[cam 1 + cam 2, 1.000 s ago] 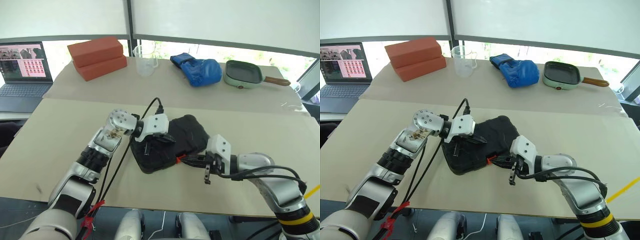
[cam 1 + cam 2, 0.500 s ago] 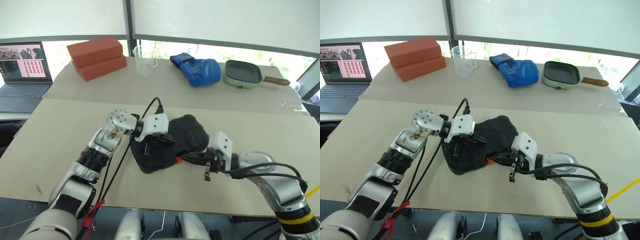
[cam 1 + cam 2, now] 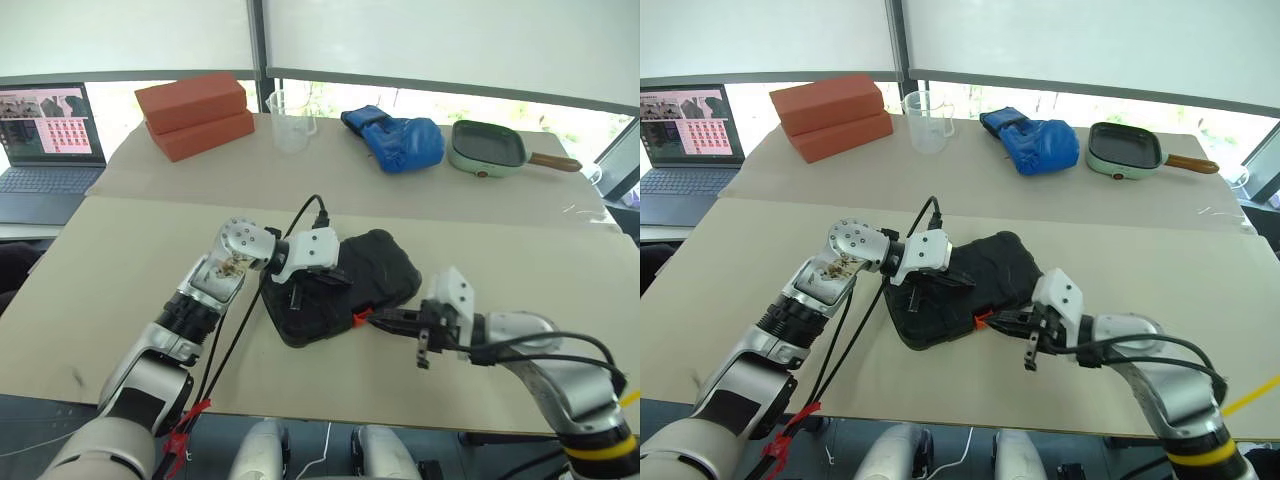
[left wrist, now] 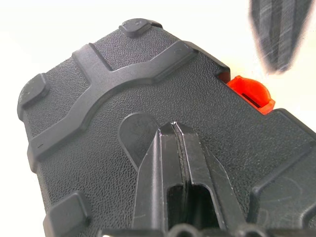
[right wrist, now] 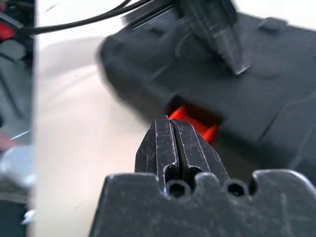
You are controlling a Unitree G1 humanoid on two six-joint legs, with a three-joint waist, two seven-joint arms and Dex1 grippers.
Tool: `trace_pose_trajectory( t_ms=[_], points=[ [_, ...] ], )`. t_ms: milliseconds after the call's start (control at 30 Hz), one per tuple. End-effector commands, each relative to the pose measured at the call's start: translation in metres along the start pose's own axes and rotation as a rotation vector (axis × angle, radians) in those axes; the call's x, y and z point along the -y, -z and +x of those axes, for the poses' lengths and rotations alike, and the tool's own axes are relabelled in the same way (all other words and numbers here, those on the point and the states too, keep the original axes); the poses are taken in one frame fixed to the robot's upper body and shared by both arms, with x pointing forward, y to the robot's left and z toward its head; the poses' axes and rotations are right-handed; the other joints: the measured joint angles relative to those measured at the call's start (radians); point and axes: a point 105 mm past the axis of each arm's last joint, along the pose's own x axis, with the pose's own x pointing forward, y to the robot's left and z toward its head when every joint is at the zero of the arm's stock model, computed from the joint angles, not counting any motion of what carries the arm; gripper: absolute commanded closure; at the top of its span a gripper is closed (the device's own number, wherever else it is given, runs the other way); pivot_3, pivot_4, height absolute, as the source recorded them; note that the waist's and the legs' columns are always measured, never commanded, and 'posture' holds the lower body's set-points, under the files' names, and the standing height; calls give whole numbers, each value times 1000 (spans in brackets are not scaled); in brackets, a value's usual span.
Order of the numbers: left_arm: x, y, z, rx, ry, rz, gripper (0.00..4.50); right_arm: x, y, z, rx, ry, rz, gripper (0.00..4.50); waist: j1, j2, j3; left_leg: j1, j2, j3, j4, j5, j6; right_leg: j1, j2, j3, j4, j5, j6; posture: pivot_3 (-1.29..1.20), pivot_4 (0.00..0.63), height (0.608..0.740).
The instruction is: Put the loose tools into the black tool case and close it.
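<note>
The black tool case [image 3: 340, 285] is lying closed on the tan worktop [image 3: 120, 260], near the middle of its front edge, its textured lid facing up and its small orange latch [image 4: 249, 93] showing on the side turned toward the front. The lid is being touched by the left gripper [image 3: 335, 277], whose two black fingers are pressed together with nothing between them, their tips resting on the case's top. The right gripper [image 3: 378, 319] is being held just beside the orange latch at the case's front side, its fingers likewise closed flat against each other and empty. Along the far edge of the worktop, two red bricks [image 3: 193, 115], a clear measuring cup [image 3: 291, 120], a blue glove [image 3: 396, 138] and a green pan [image 3: 487, 147] are being kept well apart from the case, with a laptop [image 3: 45, 150] sitting off the far left corner.
</note>
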Motion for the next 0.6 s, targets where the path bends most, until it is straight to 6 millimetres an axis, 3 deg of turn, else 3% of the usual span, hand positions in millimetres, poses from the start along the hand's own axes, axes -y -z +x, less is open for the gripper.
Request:
trace_pose_trajectory(
  t_ms=[33, 200, 433, 600],
  points=[
    [10, 15, 6, -60, 46, -28, 4482, 3, 6, 4, -30, 25, -57, 4500, -1, 0, 0, 0, 0, 0, 0, 0, 0, 0, 0, 0, 0, 0, 0, 0, 150, 738],
    [11, 14, 9, -63, 60, -17, 4482, 18, 16, 19, -66, 66, -89, 4500, -2, 0, 0, 0, 0, 0, 0, 0, 0, 0, 1, 0, 0, 0, 0, 0, 150, 738],
    [13, 16, 12, -67, 75, -18, 4482, 49, -4, 38, 5, 164, -107, 4500, -2, 0, 0, 0, -1, 0, 0, 0, 0, -1, 1, 0, 0, 0, 0, 0, 150, 738],
    [15, 17, 14, -67, 76, -22, 4482, 47, -17, 38, 59, 149, -63, 4500, -12, 0, 0, 0, 0, 1, 0, 0, 0, -1, 1, 0, 1, 0, -1, 0, 150, 738]
  ],
)
